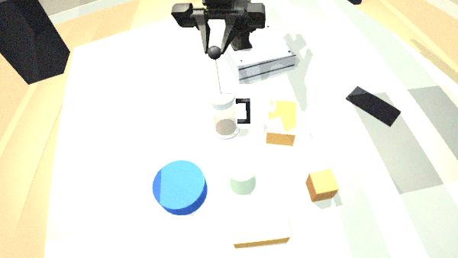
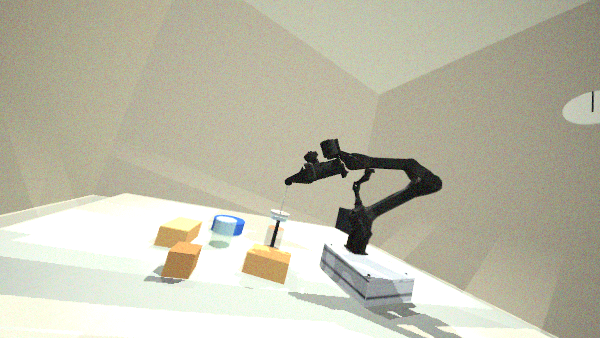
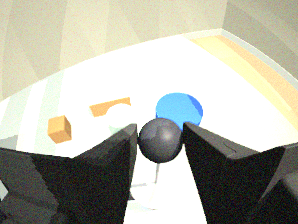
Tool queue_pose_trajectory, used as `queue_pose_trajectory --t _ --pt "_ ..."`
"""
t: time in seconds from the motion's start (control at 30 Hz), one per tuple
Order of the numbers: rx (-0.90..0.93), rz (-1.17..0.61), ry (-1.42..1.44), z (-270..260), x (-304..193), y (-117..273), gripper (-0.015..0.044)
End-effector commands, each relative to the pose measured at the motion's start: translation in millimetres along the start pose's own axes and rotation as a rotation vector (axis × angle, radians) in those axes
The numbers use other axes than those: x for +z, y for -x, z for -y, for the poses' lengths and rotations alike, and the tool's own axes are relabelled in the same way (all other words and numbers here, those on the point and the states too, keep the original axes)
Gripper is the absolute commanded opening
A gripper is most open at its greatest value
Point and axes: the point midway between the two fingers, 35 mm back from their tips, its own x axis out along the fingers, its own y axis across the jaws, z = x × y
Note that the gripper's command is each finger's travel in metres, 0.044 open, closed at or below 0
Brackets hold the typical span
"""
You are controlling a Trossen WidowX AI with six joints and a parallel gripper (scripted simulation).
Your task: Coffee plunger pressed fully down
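Two dark fingers of my hand (image 1: 214, 45) are pinching the plunger knob (image 1: 214, 51), closed partway onto it. The coffee press (image 1: 224, 116) is standing mid-worktop, nearer the far edge, rod (image 1: 217, 76) fully raised. I'm judging that any off-axis push risks tilting that thin rod and tipping or sliding the press.

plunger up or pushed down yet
Up. The thin rod rises well above the glass press, and the hand is shut on the dark knob at its top.
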Motion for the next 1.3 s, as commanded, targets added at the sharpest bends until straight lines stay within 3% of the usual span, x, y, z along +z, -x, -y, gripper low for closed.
queue_pose_trajectory --t 0.0,1.27 --pt "-0.001 -0.002 -0.004 0 -1 -1 0.0118" --pt "0.000 -0.001 -0.004 0 -45 -39 0.0118"
